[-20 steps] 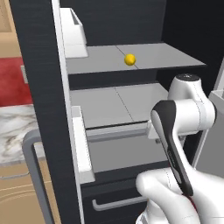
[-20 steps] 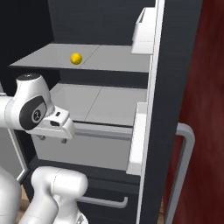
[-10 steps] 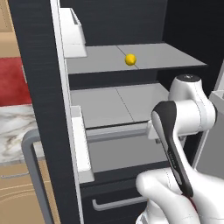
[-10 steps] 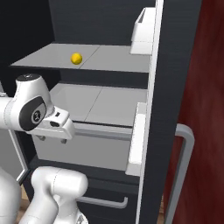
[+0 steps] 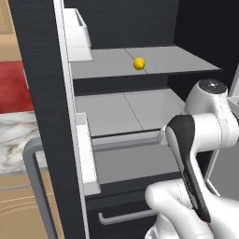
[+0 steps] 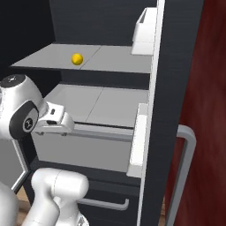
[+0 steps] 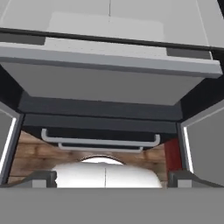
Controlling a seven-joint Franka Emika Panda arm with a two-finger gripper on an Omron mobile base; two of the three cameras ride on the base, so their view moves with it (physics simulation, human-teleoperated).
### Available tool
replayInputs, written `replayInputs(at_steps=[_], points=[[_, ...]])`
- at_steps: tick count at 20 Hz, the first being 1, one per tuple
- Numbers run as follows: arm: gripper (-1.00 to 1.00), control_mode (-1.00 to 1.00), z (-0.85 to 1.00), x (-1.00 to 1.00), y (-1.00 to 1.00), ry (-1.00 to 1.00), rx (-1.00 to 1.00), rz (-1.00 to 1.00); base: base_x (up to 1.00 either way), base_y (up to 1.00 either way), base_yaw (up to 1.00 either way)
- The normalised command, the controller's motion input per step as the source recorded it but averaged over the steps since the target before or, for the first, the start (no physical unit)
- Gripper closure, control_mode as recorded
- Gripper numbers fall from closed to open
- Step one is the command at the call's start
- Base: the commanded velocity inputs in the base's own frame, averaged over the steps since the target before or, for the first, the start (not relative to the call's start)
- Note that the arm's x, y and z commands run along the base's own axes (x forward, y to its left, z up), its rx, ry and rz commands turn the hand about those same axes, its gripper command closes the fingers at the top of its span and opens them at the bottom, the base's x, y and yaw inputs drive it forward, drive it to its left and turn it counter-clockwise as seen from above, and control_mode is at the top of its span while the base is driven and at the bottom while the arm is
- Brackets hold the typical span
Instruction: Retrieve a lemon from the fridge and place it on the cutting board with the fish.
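Up on the top grey shelf (image 5: 182, 63) of the open black fridge (image 5: 42, 93) sits the lemon (image 5: 139, 63), small, round, smooth and bright yellow, all alone near the middle. The gripper (image 6: 55, 126) hangs lower, by the front edge of the shelf below, with its fingers spread wide and holding nothing. So the lemon lies above and farther back from the fingers, and I think the arm must lift up and reach in.

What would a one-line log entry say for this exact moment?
stage: reach just begun | fridge: doors open | lemon: upper shelf, untouched | gripper: open, empty, low before the drawers
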Motion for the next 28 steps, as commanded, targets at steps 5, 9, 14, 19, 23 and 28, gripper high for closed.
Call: replayInputs(at_steps=[5, 9, 14, 19, 23, 28], points=[[-1.0, -1.0, 0.77, 0.1, 0.03, -0.21, -0.12, 0.04, 0.0, 0.0, 0.0], [-1.0, -1.0, 0.74, 0.21, 0.02, -0.09, 0.04, -0.04, 0.0, 0.0, 0.0], [-1.0, -1.0, 0.31, 0.16, 0.11, 0.02, 0.16, -0.04, 0.0, 0.0, 0.0], [-1.0, -1.0, 0.23, -0.01, 0.08, -0.01, 0.12, 0.0, 0.0, 0.0, 0.0], [-1.0, -1.0, 0.21, 0.0, 0.0, -0.14, 0.01, -0.01, 0.0, 0.0, 0.0], [-1.0, -1.0, 0.34, 0.01, 0.0, -0.21, 0.01, 0.0, 0.0, 0.0, 0.0]])
